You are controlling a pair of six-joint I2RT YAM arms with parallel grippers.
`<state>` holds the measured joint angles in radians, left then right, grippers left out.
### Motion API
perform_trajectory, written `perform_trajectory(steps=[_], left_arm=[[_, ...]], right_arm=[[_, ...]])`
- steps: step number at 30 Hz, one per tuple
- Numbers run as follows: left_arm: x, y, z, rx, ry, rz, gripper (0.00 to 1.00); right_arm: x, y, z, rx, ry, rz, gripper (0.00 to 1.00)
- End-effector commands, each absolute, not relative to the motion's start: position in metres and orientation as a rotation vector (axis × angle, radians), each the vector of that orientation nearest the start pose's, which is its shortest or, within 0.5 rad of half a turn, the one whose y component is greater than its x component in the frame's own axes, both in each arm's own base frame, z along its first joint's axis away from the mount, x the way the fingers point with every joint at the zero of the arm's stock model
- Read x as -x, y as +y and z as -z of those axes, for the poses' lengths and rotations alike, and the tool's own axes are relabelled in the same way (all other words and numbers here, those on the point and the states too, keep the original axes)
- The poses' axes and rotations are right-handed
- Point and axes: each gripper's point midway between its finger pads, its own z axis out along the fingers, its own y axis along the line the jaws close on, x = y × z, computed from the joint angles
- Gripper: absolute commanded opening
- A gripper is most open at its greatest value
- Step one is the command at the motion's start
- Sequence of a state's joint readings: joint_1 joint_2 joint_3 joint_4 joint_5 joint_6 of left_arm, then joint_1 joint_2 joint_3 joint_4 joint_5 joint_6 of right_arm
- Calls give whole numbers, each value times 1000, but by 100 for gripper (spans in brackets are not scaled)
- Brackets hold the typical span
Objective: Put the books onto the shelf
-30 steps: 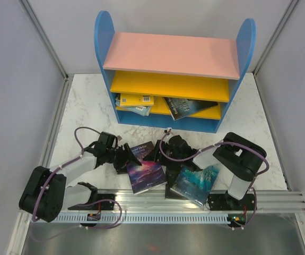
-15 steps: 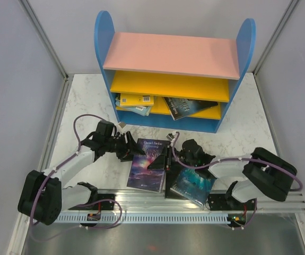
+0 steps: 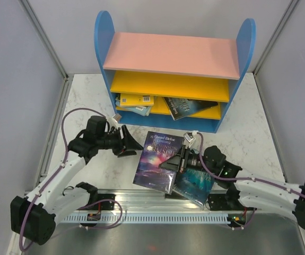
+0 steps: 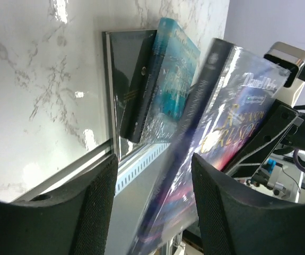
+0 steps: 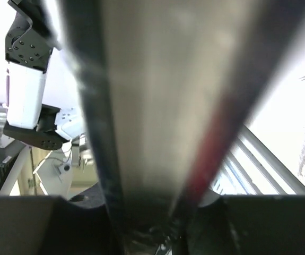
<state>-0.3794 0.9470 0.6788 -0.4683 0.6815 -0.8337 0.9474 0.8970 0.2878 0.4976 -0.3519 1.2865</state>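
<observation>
the right gripper (image 3: 174, 160) has its jaws pinched on the right edge of a purple book (image 3: 157, 162), which hangs tilted above the table (image 3: 88, 106) with its front cover facing up. in the right wrist view the book's edge fills the gap between the jaws, blurred and very close, and one finger (image 5: 19, 226) shows dark at the bottom on either side of it.

the left gripper (image 3: 128, 143) sits to the left of the purple book, near its left edge but apart from it. its jaws are spread and grip nothing. in the left wrist view the two black fingers (image 4: 67, 212) frame the scene, and the purple book's spine runs slanted beyond the gap between them.

beyond the right jaws, on the side away from the left gripper, a teal book (image 3: 197, 183) lies on the table with its near corner over the metal rail (image 3: 141, 201). a black book (image 4: 121, 69) lies under it, and the purple book's lower right corner overlaps both from above.

the shelf (image 3: 103, 48) stands at the far side of the table, well beyond both pairs of jaws. a yellow book (image 3: 133, 100) lies flat at the left of its lowest level, and a dark book (image 3: 186, 106) lies flat to the right of it, poking out past the front edge.
</observation>
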Motion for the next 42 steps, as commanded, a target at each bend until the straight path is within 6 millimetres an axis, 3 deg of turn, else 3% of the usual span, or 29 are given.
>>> perform_trajectory(steps=[1, 2, 4, 5, 6, 7, 8, 9, 10, 13, 19, 24, 30, 33, 34, 36, 37, 39, 42], left_arm=[[-166, -199, -184, 176, 2584, 1209, 62], [-171, -197, -197, 160, 2562, 1174, 62], [-174, -194, -221, 125, 2520, 1154, 63], [-169, -188, -223, 122, 2530, 1107, 64], [-168, -184, -229, 119, 2522, 1086, 65], [-167, -181, -240, 115, 2510, 1065, 66], [-159, -173, -238, 135, 2549, 1014, 66], [-154, -170, -241, 135, 2556, 997, 66], [-150, -167, -248, 127, 2546, 996, 66], [-129, -162, -257, 99, 2530, 1024, 66], [-97, -161, -254, 38, 2566, 1096, 67], [-85, -162, -254, 34, 2563, 1144, 66], [-92, -160, -256, 46, 2568, 1105, 66], [-100, -161, -259, 58, 2567, 1081, 66], [-101, -161, -259, 62, 2568, 1078, 66], [-104, -162, -259, 76, 2564, 1078, 65], [-106, -162, -257, 90, 2568, 1077, 65], [-107, -162, -256, 95, 2571, 1073, 65], [-107, -161, -252, 103, 2574, 1062, 65]], right_arm=[[-111, 291, -224, -91, 1953, -1806, 0], [-114, 283, -211, -171, 2002, -1748, 0], [-126, 258, -225, -316, 1883, -1703, 0], [-130, 247, -213, -390, 1910, -1643, 0], [-130, 231, -229, -440, 1820, -1667, 0], [-144, 216, -229, -547, 1764, -1595, 0], [-147, 206, -225, -602, 1760, -1559, 0], [-149, 190, -243, -645, 1670, -1567, 0], [-159, 176, -245, -711, 1619, -1505, 0], [-173, 155, -256, -796, 1549, -1395, 0], [-202, 158, -272, -852, 1560, -1195, 0], [-224, 150, -299, -940, 1410, -1145, 0], [-231, 140, -321, -1004, 1275, -1183, 0], [-240, 150, -322, -987, 1275, -1218, 0], [-240, 164, -324, -936, 1318, -1275, 0], [-262, 166, -320, -937, 1341, -1276, 0], [-262, 182, -328, -863, 1373, -1379, 0], [-278, 178, -324, -878, 1355, -1376, 0], [-284, 167, -335, -888, 1275, -1371, 0]])
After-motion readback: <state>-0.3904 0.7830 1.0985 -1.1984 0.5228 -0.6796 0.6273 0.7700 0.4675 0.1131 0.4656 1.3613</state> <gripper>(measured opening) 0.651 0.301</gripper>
